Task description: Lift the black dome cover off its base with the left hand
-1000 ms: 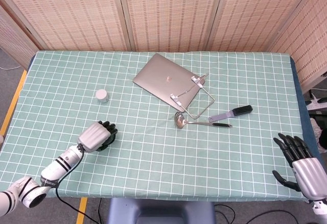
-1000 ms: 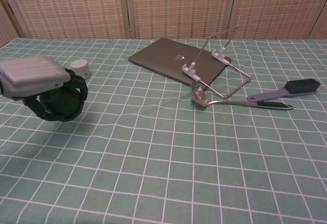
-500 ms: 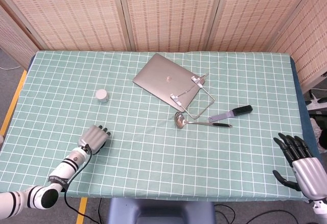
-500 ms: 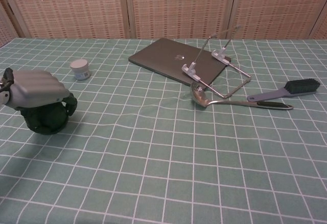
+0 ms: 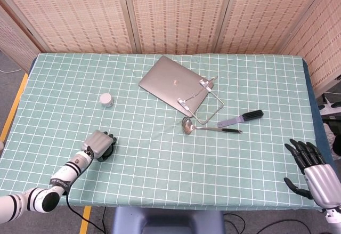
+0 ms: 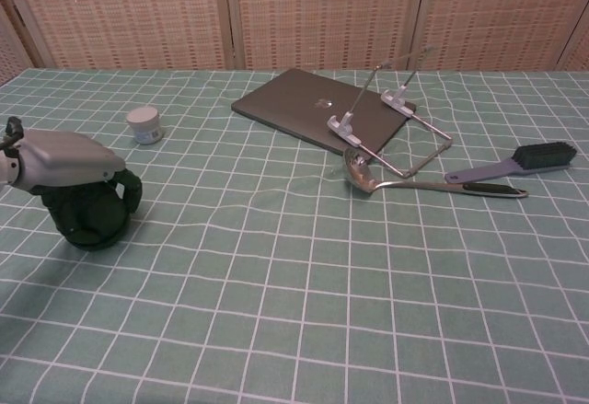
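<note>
Releasing the black dome cover (image 6: pixel 89 215) at lower left, the left hand (image 6: pixel 57 161) had fingers (image 6: pixel 127 190) opening around it — cover apparently low on the desk (image 6: pixel 304 275); lift judged already over.

laptop (image 5: pixel 173 83), wire stand (image 5: pixel 205 102), ladle (image 5: pixel 209 128), brush (image 5: pixel 242 118), small jar (image 5: pixel 106 99).

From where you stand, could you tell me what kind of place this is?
Probably a staged test area, not a home: a table under a green checked cloth, woven folding screens behind it, and a closed laptop beside a ladle.
</note>
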Controlling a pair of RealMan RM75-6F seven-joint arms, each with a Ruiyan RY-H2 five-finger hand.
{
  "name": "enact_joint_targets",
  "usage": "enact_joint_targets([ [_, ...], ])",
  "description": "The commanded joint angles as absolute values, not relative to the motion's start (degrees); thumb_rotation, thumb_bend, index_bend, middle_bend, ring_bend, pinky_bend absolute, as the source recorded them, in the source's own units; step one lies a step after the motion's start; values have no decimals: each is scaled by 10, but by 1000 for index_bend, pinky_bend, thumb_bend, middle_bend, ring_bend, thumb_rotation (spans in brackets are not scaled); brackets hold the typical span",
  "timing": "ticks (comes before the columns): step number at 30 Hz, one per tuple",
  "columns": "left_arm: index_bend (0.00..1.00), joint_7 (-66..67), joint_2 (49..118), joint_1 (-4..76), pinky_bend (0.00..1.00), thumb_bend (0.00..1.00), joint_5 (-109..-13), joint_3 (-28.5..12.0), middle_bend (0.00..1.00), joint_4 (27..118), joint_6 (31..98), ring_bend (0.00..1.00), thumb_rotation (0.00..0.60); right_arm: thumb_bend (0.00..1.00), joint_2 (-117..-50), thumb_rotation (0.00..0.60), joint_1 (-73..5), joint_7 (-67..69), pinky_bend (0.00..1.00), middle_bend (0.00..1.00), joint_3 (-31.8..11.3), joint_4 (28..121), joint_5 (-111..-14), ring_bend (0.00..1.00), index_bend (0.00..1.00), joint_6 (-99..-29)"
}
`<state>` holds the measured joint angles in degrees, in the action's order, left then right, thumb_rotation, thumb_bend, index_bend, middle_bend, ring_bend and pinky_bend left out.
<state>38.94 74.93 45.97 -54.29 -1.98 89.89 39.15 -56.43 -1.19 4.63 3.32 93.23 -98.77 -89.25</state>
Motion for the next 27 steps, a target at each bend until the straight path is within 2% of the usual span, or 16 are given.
enact_joint_targets([
  [1,118,377,755,462,313,341,-539,-17,100,892,402,110,600,224,-564,600,-12,47,0,0,33,932,-988,0,0,-893],
  [3,46,369,758,460,225,322,-538,-18,45,891,414,58,600,224,-564,600,-12,47,0,0,34,932,-988,0,0,-893],
  [5,14,361,760,458,185,312,-539,-16,15,893,423,24,600,224,-563,600,-12,48,0,0,33,933,-987,0,0,-892],
  [17,0,331,756,458,156,296,-560,-5,0,902,451,0,600,225,-560,600,-12,54,0,0,36,934,-991,0,0,-893],
  [20,35,321,753,451,164,296,-580,-3,2,902,467,0,600,224,-561,600,-13,51,0,0,37,934,-992,0,0,-891],
  [23,103,321,756,448,182,291,-594,3,59,895,476,21,600,224,-560,600,-12,51,0,0,37,935,-992,0,0,-892],
  [27,257,321,764,446,216,286,-598,4,282,884,482,193,600,225,-559,600,-10,55,0,0,37,935,-992,0,0,-896],
])
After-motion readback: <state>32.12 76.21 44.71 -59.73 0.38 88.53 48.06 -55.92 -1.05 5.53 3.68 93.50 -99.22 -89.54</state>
